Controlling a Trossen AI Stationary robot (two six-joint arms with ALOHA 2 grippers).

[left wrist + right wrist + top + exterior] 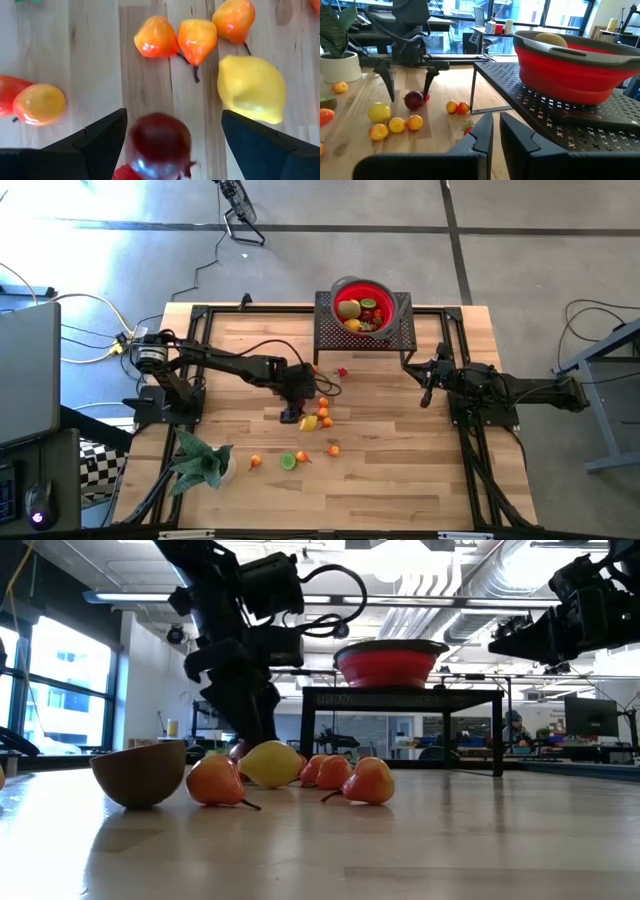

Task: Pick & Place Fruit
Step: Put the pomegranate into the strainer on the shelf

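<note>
Light wooden plank counter (400, 470), open office behind. Left gripper (409, 86) down at counter level, fingers spread wide around a round dark-red plastic plum (159, 142), not clamped. Yellow toy lemon (251, 88) and small orange fruits (197, 39) just beside. Right gripper (427, 394) hovers closed, empty, near the black mesh stand (330, 330) carrying a red bowl (362, 302).
</note>
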